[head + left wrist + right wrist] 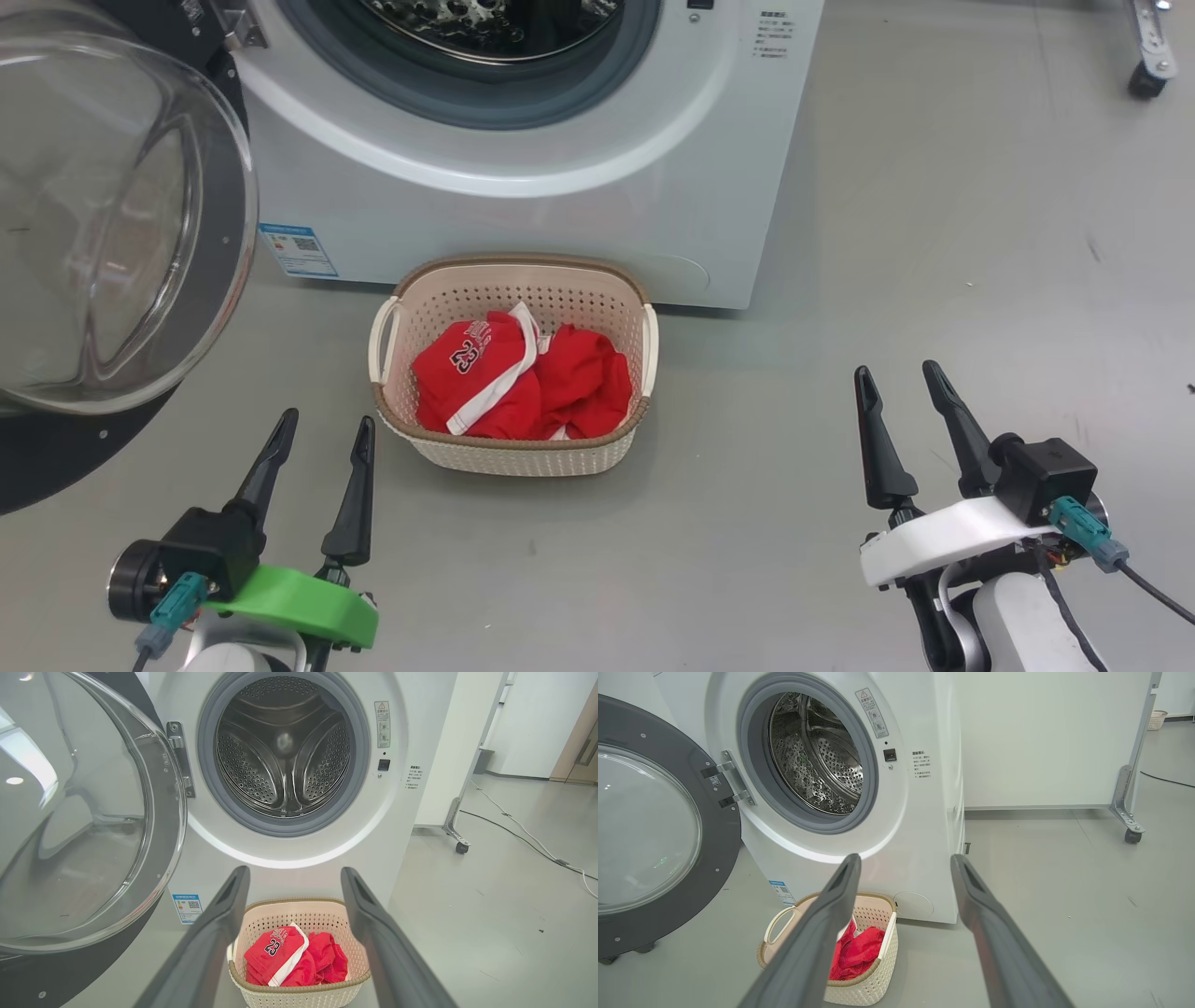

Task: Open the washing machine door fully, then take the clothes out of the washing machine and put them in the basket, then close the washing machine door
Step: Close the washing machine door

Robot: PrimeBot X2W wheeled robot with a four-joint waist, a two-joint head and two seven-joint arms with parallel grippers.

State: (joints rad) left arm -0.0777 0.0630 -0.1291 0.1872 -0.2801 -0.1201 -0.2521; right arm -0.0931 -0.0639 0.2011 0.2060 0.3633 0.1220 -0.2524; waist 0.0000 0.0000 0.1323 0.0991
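Note:
The white washing machine (523, 215) (411, 742) (924, 826) stands with its steel drum bare inside. Its round black door (103, 233) (79, 826) (649, 830) with the bulging glass window is swung wide open on the left. On the floor before the machine sits the cream basket (513, 453) (299, 994) (864, 989) holding the red clothes (523, 378) (292, 956) (857, 954), one showing a black 23. My left gripper (322, 429) (294, 877) hangs open, left of the basket. My right gripper (901, 383) (903, 863) is open too, well to the basket's right. Both are empty.
A blue label sticker (299, 250) marks the washer's lower left corner. A white panel on a castor (1132, 835) (461, 847) (1144, 82) stands to the right, with a cable (528, 842) trailing over the grey floor. A second pale basket (1155, 718) sits far back.

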